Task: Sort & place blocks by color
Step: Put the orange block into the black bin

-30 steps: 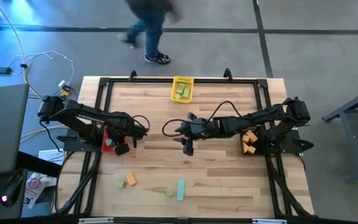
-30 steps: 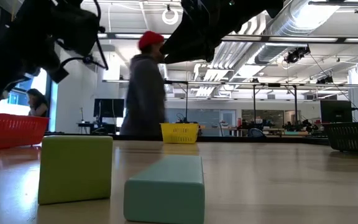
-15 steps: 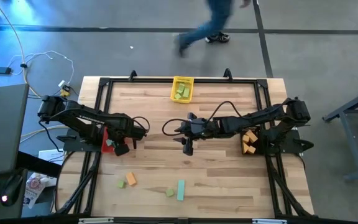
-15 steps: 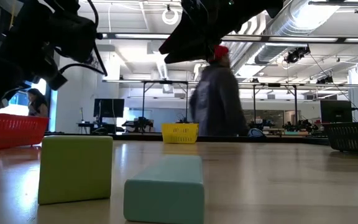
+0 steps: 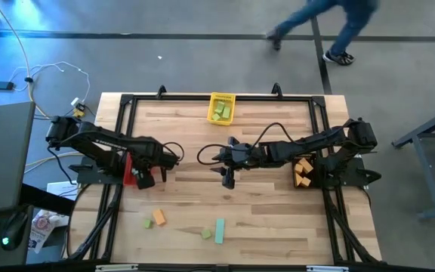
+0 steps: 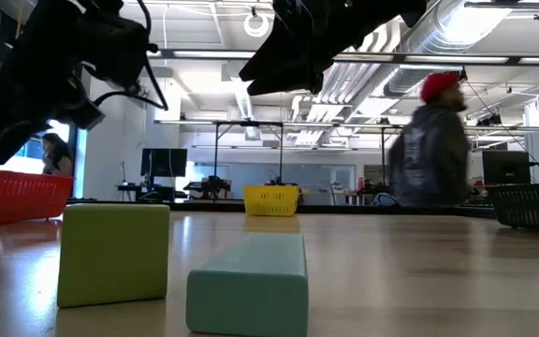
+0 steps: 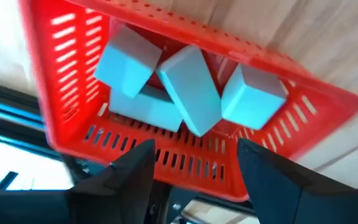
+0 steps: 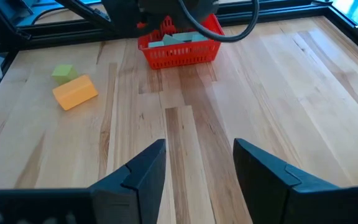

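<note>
Four loose blocks lie flat on the table near its near edge: an orange block [image 5: 158, 217], a small light green one [image 5: 148, 223], a light green cube [image 5: 206, 234] and a teal bar [image 5: 219, 230]. The cube [image 6: 113, 255] and the bar [image 6: 249, 281] fill the low view's foreground. My left gripper [image 5: 143, 179] hangs open and empty over the red bin [image 7: 73, 106], where several teal blocks [image 7: 188, 90] lie piled. My right gripper [image 5: 227, 180] hovers open and empty above the table's middle [image 8: 197, 168].
A yellow bin [image 5: 220, 107] with green blocks sits at the far edge. A black bin [image 5: 302, 172] with orange blocks stands under the right arm. A black frame [image 5: 119, 136] borders the table. A person [image 5: 338, 23] walks on the floor beyond the far edge.
My left gripper has stayed over the red bin. The right arm has kept still. The person beyond the far edge has walked from left to right.
</note>
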